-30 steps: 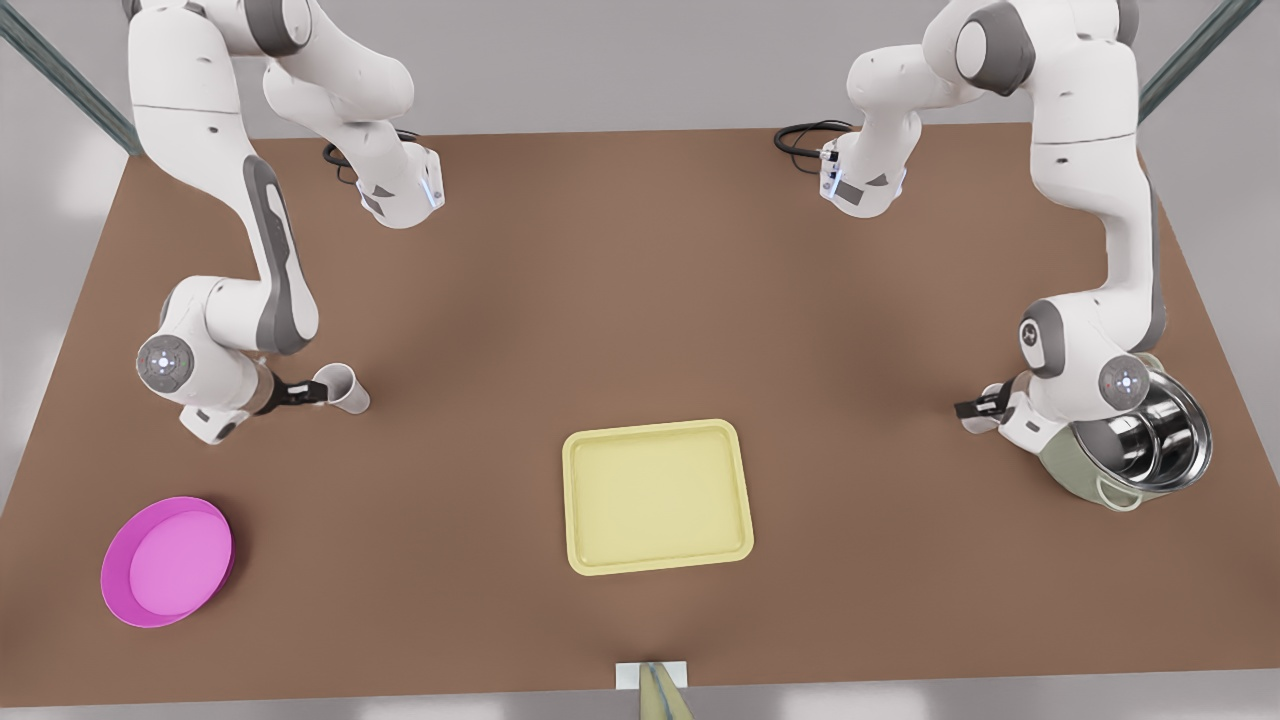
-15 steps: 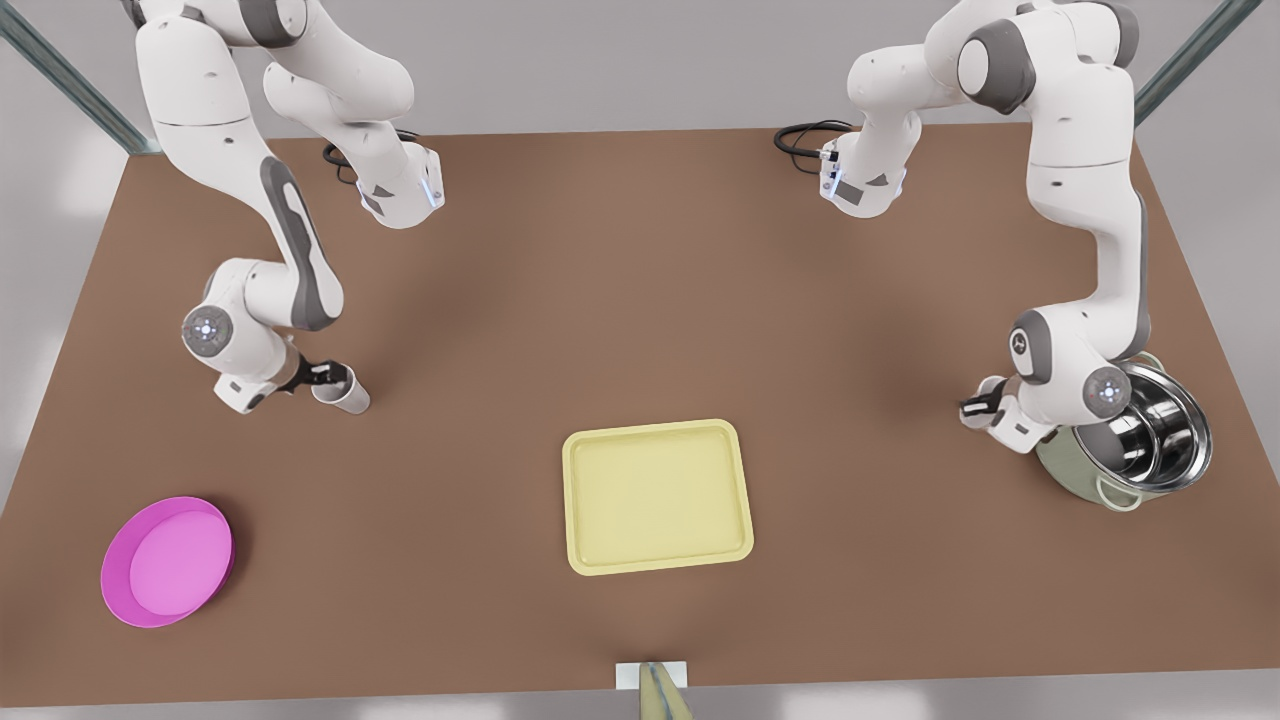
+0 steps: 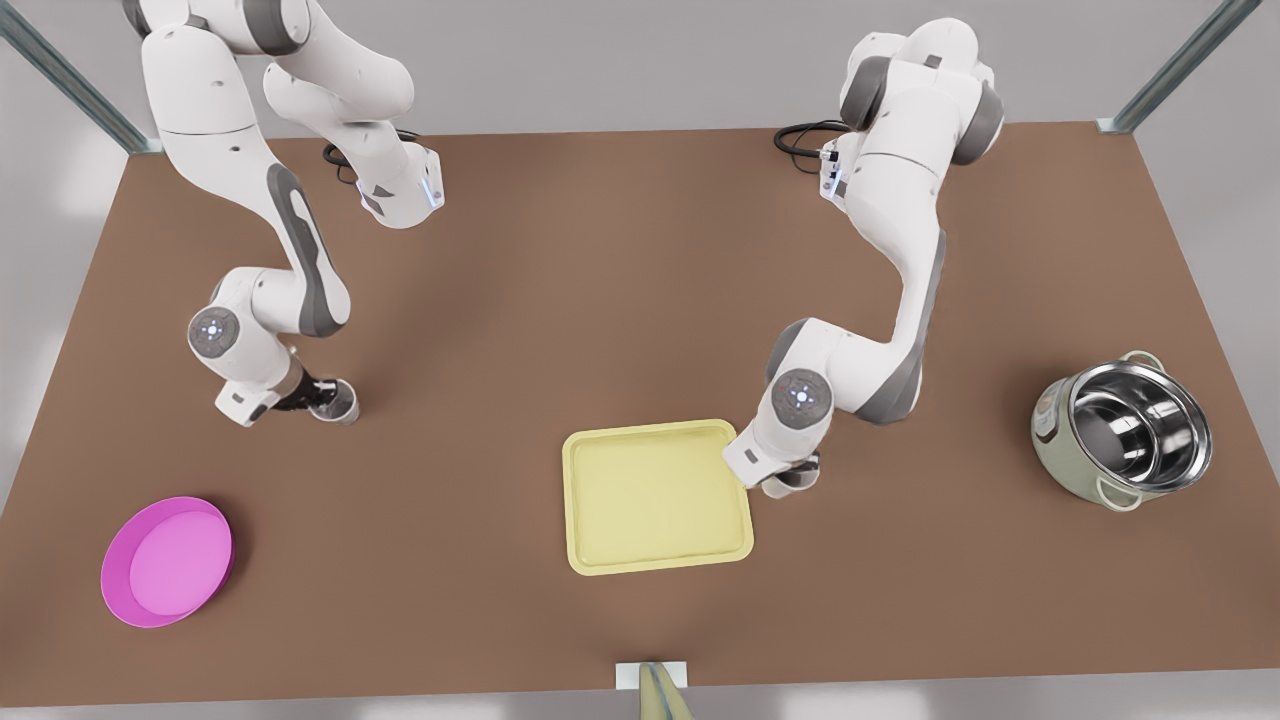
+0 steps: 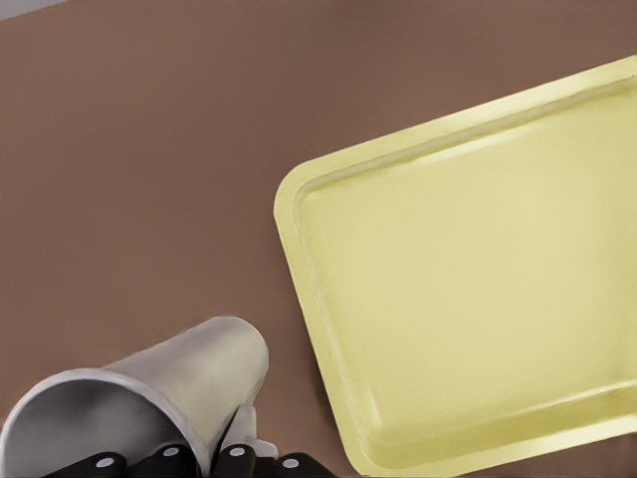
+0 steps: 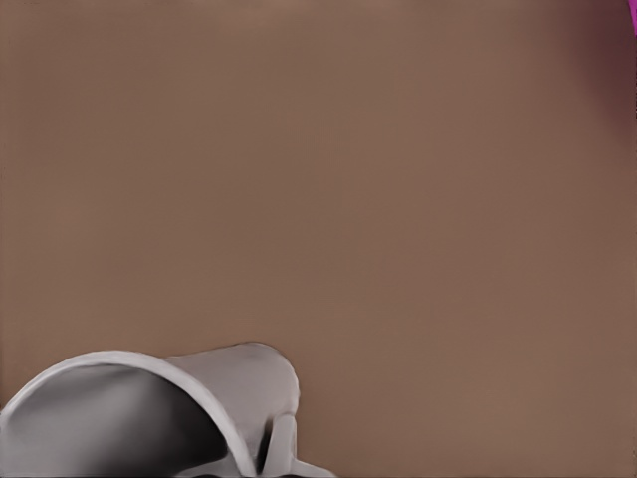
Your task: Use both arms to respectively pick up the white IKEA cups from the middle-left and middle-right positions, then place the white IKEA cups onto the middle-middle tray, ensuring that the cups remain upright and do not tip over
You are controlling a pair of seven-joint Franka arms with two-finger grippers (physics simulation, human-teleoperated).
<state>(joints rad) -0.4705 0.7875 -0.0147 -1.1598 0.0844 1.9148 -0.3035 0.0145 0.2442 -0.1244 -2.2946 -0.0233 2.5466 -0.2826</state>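
**Both grippers closed on cups, one beside the tray**

The left gripper (image 3: 789,480) sits just off the flat pale yellow rectangular tray (image 3: 655,497), at the corner of it that is far from the camera and on the front view's right. Its black fingers (image 4: 231,460) are drawn in on a small plain white tapered cup (image 4: 174,383), pinching the wall near the rim. In the left wrist view that cup lies beside the tray's rounded corner, outside the raised rim. Whether it touches the brown tabletop (image 3: 640,300) I cannot tell. From the front much of this cup shows below the white wrist, with the dark fingers at it. The left arm reaches down from the far edge, elbow bent, wrist pointing steeply down.

Well away from the tray, toward the front view's left, the right gripper (image 3: 320,394) is closed around the second white cup (image 3: 341,403), which stands upright (its open mouth shows from above). The right wrist view cuts this cup off at the frame edge, with one finger showing beside its wall. The right arm folds down sharply, its forearm low.

Nearer the camera than this cup, and farther still from the tray, lies a round magenta-pink plate (image 3: 168,560). Far off the tray's opposite side stands a shiny steel pot with handles (image 3: 1125,430).
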